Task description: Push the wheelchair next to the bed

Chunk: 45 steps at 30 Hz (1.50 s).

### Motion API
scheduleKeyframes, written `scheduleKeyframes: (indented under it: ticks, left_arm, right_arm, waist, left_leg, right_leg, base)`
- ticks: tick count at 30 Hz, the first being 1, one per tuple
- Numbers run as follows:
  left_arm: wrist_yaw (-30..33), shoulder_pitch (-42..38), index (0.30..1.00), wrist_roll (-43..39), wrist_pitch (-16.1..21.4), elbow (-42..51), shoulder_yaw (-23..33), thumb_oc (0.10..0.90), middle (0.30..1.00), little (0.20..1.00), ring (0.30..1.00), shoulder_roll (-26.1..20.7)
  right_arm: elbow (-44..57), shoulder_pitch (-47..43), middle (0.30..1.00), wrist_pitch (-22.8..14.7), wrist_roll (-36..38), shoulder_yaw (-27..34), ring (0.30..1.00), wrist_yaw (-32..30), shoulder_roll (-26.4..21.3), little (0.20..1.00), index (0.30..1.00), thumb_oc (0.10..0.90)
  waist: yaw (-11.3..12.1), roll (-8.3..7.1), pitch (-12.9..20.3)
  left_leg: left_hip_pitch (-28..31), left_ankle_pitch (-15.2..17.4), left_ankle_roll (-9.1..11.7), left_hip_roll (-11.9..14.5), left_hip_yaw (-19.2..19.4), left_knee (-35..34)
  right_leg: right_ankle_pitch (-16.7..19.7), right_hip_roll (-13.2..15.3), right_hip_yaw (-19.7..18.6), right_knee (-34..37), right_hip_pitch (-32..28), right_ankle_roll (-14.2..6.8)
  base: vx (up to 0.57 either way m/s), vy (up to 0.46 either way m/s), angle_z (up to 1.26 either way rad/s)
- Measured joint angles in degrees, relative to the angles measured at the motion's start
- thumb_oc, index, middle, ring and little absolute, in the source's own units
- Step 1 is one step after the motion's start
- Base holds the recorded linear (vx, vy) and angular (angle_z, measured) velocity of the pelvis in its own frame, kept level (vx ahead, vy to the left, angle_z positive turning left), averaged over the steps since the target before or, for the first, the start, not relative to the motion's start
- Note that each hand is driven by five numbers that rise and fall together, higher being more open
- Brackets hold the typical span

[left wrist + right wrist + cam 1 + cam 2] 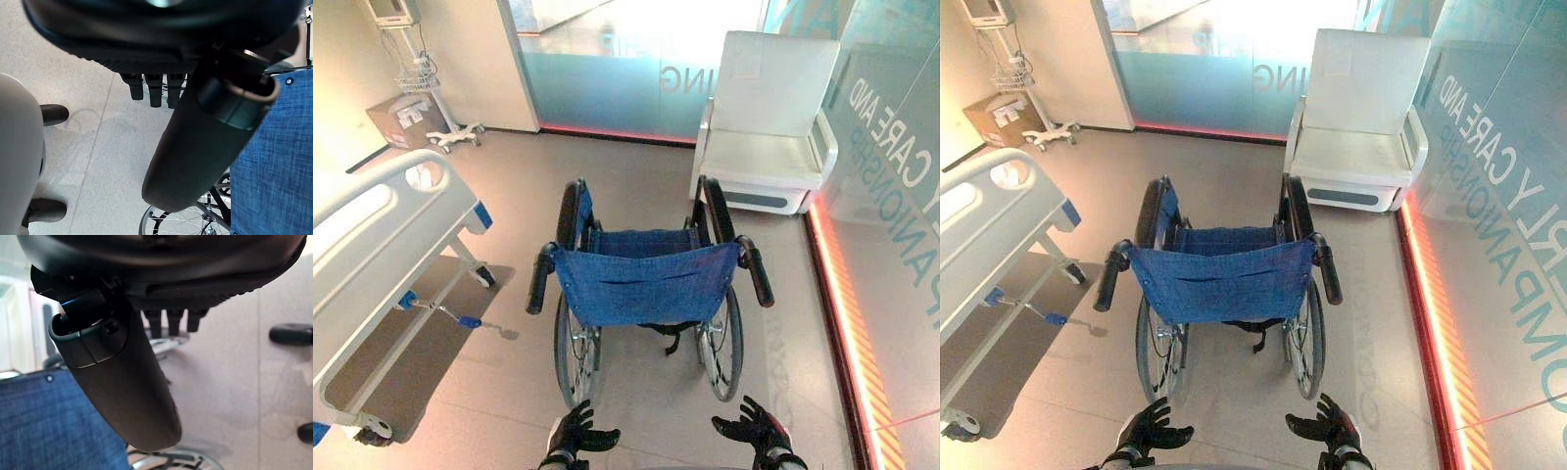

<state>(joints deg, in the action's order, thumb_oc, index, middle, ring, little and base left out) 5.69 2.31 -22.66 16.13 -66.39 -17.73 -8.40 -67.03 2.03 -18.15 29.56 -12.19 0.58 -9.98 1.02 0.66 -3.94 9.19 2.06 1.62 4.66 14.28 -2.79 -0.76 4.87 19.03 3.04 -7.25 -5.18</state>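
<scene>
The wheelchair (pixel 646 284) stands in the middle of the floor with its back toward me. It has a blue fabric backrest (pixel 274 161) and black push handles at the left (pixel 540 279) and right (pixel 756 272). The white hospital bed (pixel 372 245) lies to its left, with a gap of floor between them. My left hand (pixel 576 431) and right hand (pixel 754 429) hover low behind the chair, both open with fingers spread. They are short of the handles and touch nothing. The right wrist view shows my thumb (pixel 132 391) beside the backrest cloth (pixel 49 426).
A white armchair (pixel 764 127) stands ahead to the right of the wheelchair. A glass wall with a red floor strip (pixel 847 313) runs along the right. The bed's blue-tipped crank (pixel 460 318) juts toward the chair. A cardboard box (pixel 401 119) and rolling stand (pixel 435 98) sit far left.
</scene>
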Motion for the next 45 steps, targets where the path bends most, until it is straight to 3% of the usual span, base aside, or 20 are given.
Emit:
scheduleKeyframes:
  ticks: [20, 24, 31, 35, 45]
  left_arm:
    - [-1.1, 0.0, 0.900, -2.3, -0.5, 0.0, 1.2, 0.800, 0.900, 0.900, 0.900, -1.3]
    - [-0.3, 0.1, 0.900, -7.6, -0.5, 2.0, 7.2, 0.800, 0.900, 0.900, 0.900, -2.5]
    - [2.5, -0.6, 0.900, -14.7, 0.2, 12.3, 14.1, 0.800, 0.900, 0.900, 0.900, -11.8]
    - [5.3, -1.8, 0.900, -17.8, 1.9, 16.8, 17.6, 0.800, 0.900, 0.900, 0.900, -15.7]
    - [9.5, -7.0, 0.900, -18.9, 7.1, 28.5, 18.8, 0.800, 0.900, 0.900, 0.900, -20.4]
  right_arm:
    - [2.1, 0.2, 0.900, 1.5, 0.5, 0.0, 0.900, 1.6, -0.5, 0.900, 0.900, 0.800]
    - [8.7, 0.3, 0.900, 2.8, 0.8, 1.0, 0.900, 1.5, -4.0, 0.900, 0.900, 0.800]
    - [15.1, -2.2, 0.900, 3.1, 6.2, 11.6, 0.900, 1.9, -15.5, 0.900, 0.900, 0.800]
    - [20.6, -3.0, 0.900, 2.9, 9.3, 14.1, 0.900, 1.7, -19.8, 0.900, 0.900, 0.800]
    - [35.8, -6.5, 0.900, 1.9, 11.5, 14.4, 0.900, -2.3, -21.4, 0.900, 0.900, 0.800]
  waist:
    - [0.0, -0.34, 0.1]
    - [0.0, -0.68, 0.1]
    - [0.0, -0.86, 0.2]
    - [-0.1, -0.82, 0.1]
    - [0.0, -0.55, 0.0]
  left_leg:
    - [0.5, 0.0, 0.0, -0.1, -0.1, -0.1]
    - [1.0, 0.0, 0.0, -0.1, -0.2, -0.1]
    - [1.6, -1.5, -0.4, -0.7, -1.4, -2.4]
    - [2.0, -1.5, -0.4, -0.8, -1.5, -2.4]
    - [2.0, -1.5, -0.4, -0.8, -1.6, -2.4]
  right_leg:
    - [0.0, 0.1, 0.1, 0.0, -0.5, -0.1]
    - [0.1, 0.1, 0.2, 0.1, -1.2, -0.1]
    - [0.6, 0.2, 0.4, 1.8, -2.3, -0.7]
    - [0.6, 0.2, 0.3, 2.0, -2.4, -0.8]
    - [0.6, 0.3, 0.2, 2.0, -2.4, -0.8]
  base:
    - [0.00, 0.000, 0.00]
    - [0.00, 0.000, 0.00]
    - [0.00, 0.014, 0.10]
    - [0.00, 0.002, 0.01]
    - [0.00, 0.000, 0.00]
